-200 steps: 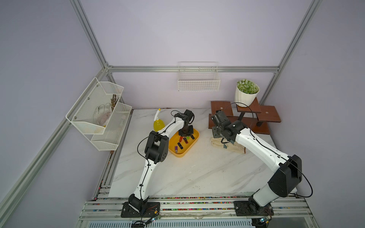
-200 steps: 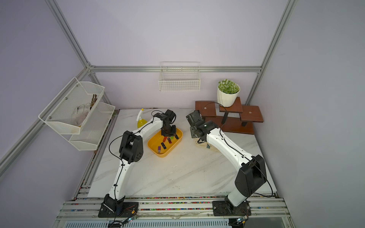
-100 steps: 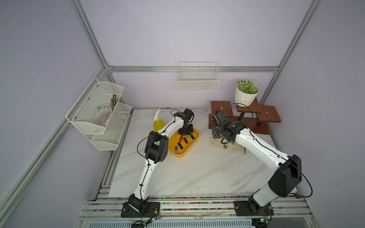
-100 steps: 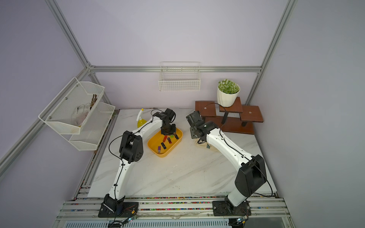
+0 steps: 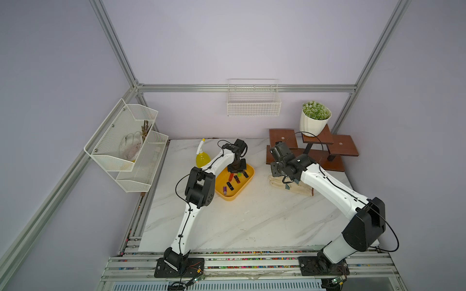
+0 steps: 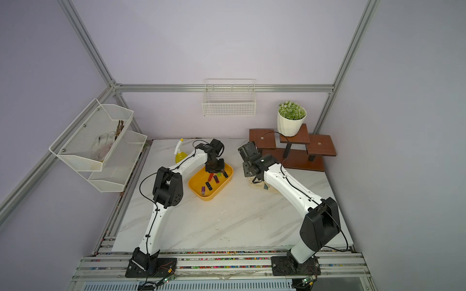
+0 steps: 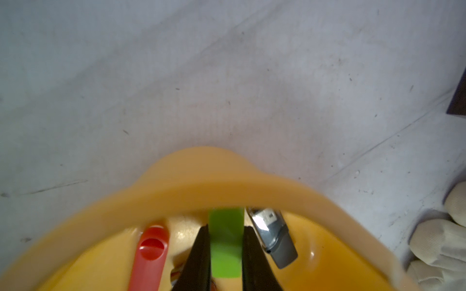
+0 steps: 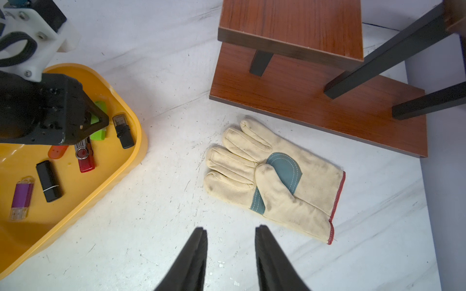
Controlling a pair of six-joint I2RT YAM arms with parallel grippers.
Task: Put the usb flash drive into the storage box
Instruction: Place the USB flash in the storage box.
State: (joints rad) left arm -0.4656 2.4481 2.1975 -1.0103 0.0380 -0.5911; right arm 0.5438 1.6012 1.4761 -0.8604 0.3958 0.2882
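I work over the marble table (image 5: 252, 221). Taking 12 o'clock as the back wall, the yellow storage box (image 5: 230, 199) lies at about 10 o'clock from the table's middle. The work glove (image 8: 290, 181) lies at about 2 o'clock.

The right gripper (image 8: 230, 230) hangs above bare marble between box and glove, its jaws spread with nothing between them. It is well clear, so I judge it can stay parked.

The left gripper (image 7: 225, 228) is down inside the box at its 1 o'clock end, jaws pinching the green usb flash drive (image 7: 225, 247) by its long sides. The drive is already within the rim, but I cannot tell whether its lower end touches the floor.

The step, as I read it, is the release. A red drive (image 7: 151, 247) lies just beside one finger and a grey drive with a bare metal plug (image 7: 274, 236) just beside the other. I would part the jaws only slightly, let the green drive drop free, then rise straight up, not toward 1 o'clock, where the rim is close.
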